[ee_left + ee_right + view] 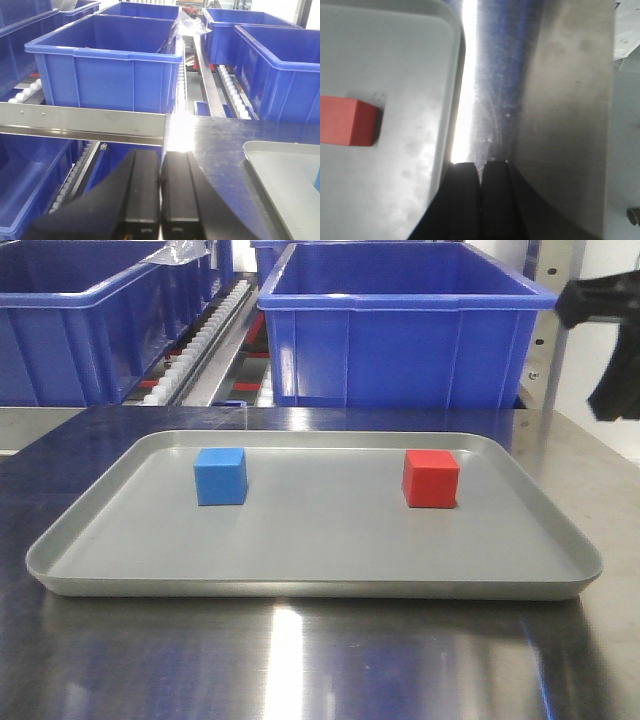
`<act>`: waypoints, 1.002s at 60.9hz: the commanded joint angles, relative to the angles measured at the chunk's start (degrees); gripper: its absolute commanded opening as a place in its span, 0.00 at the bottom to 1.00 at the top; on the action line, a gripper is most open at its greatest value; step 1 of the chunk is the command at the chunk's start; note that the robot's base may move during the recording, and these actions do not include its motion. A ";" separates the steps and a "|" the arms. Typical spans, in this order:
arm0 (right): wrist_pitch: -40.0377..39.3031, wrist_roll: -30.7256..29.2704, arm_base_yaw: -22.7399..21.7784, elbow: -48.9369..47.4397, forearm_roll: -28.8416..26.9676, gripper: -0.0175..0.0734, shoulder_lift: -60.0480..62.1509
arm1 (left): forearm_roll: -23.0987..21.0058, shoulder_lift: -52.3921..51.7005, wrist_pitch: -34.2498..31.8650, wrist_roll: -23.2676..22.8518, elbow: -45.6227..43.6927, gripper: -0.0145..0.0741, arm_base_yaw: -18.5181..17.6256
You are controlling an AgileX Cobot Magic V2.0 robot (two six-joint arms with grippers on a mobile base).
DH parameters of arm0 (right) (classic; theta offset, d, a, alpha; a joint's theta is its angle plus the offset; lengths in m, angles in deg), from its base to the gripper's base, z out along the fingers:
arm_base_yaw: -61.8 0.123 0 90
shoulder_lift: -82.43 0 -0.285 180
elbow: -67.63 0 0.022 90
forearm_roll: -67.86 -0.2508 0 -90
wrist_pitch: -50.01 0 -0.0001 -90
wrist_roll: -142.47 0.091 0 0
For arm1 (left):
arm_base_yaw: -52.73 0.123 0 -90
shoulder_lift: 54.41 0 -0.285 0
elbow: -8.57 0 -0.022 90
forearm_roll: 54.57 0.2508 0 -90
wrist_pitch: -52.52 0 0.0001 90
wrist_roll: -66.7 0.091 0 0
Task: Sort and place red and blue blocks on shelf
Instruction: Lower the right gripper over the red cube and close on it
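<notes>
Red block [431,478] and blue block [220,476] sit well apart on the grey tray [300,586], neither gripped. Left gripper [161,161] and right gripper [480,167]: jaws pressed together, empty. Likely pre-grasp. Next: open the jaws, straddle a block, then go to the shelf [80,122].

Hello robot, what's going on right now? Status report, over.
Left gripper shut, empty, by the shelf rail. Right gripper shut, empty, beside the tray. Red block and blue block on the tray, untouched. Blue bins crowd the shelf.
</notes>
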 commanded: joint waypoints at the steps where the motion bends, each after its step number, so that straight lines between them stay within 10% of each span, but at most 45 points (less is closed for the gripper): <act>1: -2.35 -0.18 0.94 -2.24 0.06 0.50 0.96 | 0.03 -0.95 -4.57 -0.04 2.03 0.32 -0.07; 12: -2.42 -0.18 2.48 -2.27 0.06 0.84 0.64 | 0.03 -0.95 -4.57 -0.04 2.03 0.32 -0.07; 61: 2.63 2.52 13.03 -14.76 -0.67 0.80 -9.70 | 0.03 -0.95 -4.57 -0.04 2.03 0.32 -0.07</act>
